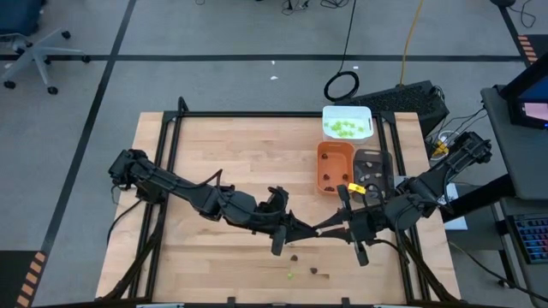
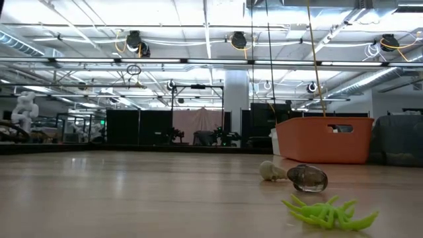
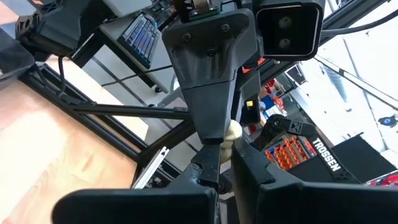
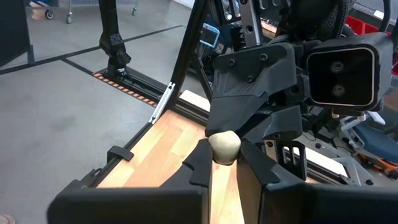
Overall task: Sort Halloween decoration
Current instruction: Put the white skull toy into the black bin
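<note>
Presently, findings as follows.
Left hand: the left hand (image 1: 301, 229) sits low over the front of the tabletop (image 1: 231, 171), tip to tip with the other arm; it is closed.
Right hand: the right hand (image 4: 225, 163) is closed to a narrow gap on a pale beige piece (image 4: 224, 147), pinched between both fingers.
Loose pieces: a green spider-like piece (image 2: 327, 213), a dark brown piece (image 2: 308, 178) and another pale piece (image 2: 270, 171) lie on the wood near the front edge.
Sorted pieces: green pieces (image 1: 345, 129) lie in the white tray (image 1: 329, 114); the orange tray (image 1: 323, 162) and grey tray (image 1: 372, 156) stand beside it.
Handling: judged light, hard, smooth and round, so apt to squirt out; take hold across the widest part.
Room: open wood lies left of the trays; the two arms crowd each other, and the front edge is near.
</note>
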Tool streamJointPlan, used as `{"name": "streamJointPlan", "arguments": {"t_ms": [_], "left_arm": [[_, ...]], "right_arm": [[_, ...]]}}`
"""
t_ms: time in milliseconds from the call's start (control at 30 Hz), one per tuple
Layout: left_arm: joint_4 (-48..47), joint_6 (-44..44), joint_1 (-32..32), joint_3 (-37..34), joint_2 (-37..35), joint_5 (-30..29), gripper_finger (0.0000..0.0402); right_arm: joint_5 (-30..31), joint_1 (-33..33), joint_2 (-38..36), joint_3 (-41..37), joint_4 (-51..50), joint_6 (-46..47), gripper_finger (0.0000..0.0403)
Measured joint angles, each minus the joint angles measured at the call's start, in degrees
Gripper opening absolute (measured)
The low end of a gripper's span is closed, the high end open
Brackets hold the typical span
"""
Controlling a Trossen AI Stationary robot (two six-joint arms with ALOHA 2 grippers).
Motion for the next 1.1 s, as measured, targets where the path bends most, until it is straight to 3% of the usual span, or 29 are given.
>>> {"name": "streamJointPlan", "arguments": {"t_ms": [133,400,567,1100], "left_arm": [[0.00,-2.03,0.04,0.00,0.02,0.24,0.0037],[0.00,-5.86,0.15,-0.02,0.11,-0.05,0.0148],[-0.47,-5.80,0.67,-0.07,-0.53,-1.15,0.0193],[-9.00,-5.84,3.04,-0.07,-6.17,-1.46,0.0203]], "right_arm": [[0.04,0.00,-0.05,0.00,0.00,0.02,0.0021],[0.11,0.02,-0.11,0.00,0.15,1.62,0.0021],[0.54,0.00,-0.15,0.07,0.39,3.78,0.0021],[0.44,0.04,-0.33,0.07,0.41,6.72,0.0017]]}}
